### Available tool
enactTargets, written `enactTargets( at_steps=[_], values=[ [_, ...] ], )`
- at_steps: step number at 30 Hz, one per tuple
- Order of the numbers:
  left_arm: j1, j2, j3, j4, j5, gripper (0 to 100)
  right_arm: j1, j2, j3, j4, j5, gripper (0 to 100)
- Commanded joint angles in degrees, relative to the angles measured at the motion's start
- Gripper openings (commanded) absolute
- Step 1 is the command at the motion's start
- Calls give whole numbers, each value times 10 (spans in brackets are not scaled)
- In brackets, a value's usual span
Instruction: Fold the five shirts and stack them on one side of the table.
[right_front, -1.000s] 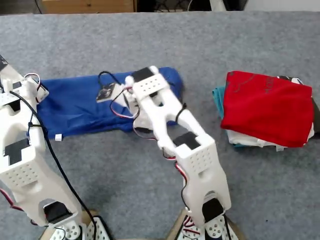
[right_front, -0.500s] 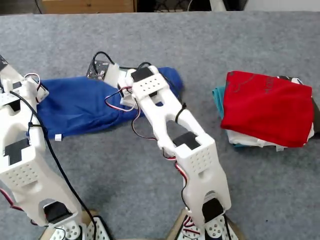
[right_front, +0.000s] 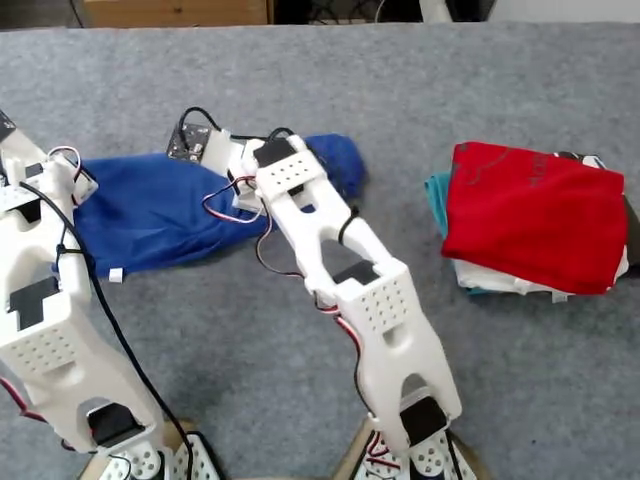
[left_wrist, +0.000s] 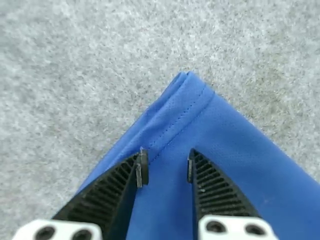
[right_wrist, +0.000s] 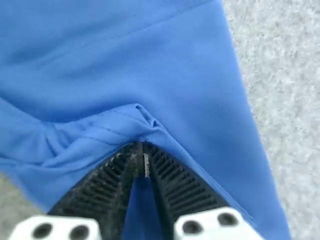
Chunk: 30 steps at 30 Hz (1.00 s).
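from above, the blue shirt (right_front: 150, 215) lies left on the desk (right_front: 450, 90), the folded stack (right_front: 535, 215) right. close up, the right pincer (right_wrist: 142, 161) pinches a blue fold; the left pincer (left_wrist: 165, 169) is spread over its corner.

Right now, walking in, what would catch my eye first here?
A blue shirt lies stretched across the left half of the grey table, with the right gripper pinching a fold of it and the left gripper open over its corner. On the right sits a pile of folded shirts topped by a red shirt.
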Motion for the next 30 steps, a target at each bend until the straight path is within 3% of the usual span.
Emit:
enactTargets(
  at_steps=[1,11,15,20,25,30],
  values=[
    [-9,-31,-2,-8,-4,155,-4,-14,-75,53,-6,13],
    [-9,-31,-1,-8,-4,155,67,-43,-318,237,-6,13],
    [-9,-31,-1,-7,-4,155,93,-43,-333,246,-6,13],
    [-10,-32,5,-7,-4,155,116,-35,-326,328,-6,13],
    [-10,-32,7,-7,-4,155,171,59,-269,267,-33,13],
    [-11,-34,7,-7,-4,155,152,105,-313,267,-73,13]
  ],
)
